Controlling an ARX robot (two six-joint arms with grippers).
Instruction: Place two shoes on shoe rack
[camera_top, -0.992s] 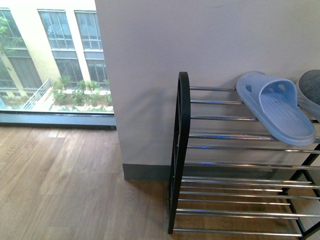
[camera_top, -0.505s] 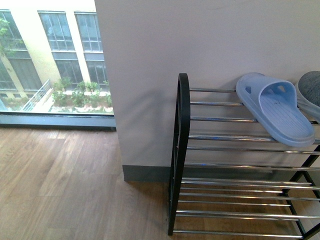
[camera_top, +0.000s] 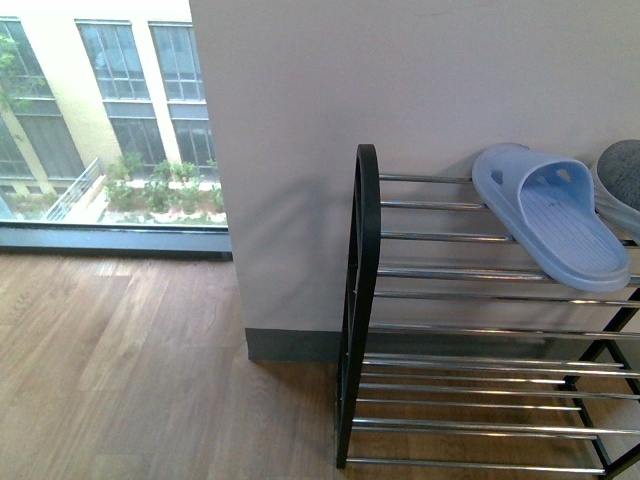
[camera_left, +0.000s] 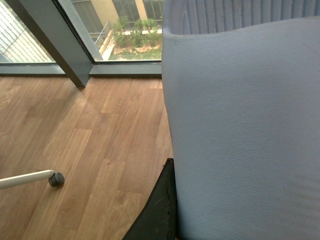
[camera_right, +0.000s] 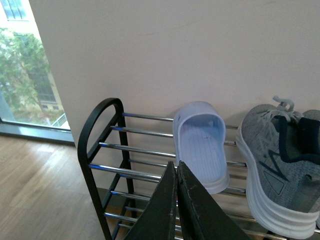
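From the front camera, the shoe rack stands against the pale wall, its black rounded side loop at the left end and chrome bars running off to the right. On the top tier lies a light blue slide sandal, sole down across the bars, heel toward the near edge. Just right of it, at the picture's edge, a sliver of a grey knit sneaker shows on the same tier. The lower tiers that show carry nothing. To the left are the wooden floor and a window. Neither arm shows here.

In the left wrist camera a broad light blue-grey padded surface fills much of the frame, above the wooden floor, with the window beyond. A dark finger of the left gripper shows beside it; the fingers are closed. A white bar with a grey tip lies low over the floor.

In the right wrist camera the right gripper has its two dark fingers pressed together, holding nothing, in front of the rack. On the top tier the sandal sits beside the sneaker, which shows its thick white sole, navy collar and light laces. A second grey knit sneaker is just visible at its far side.
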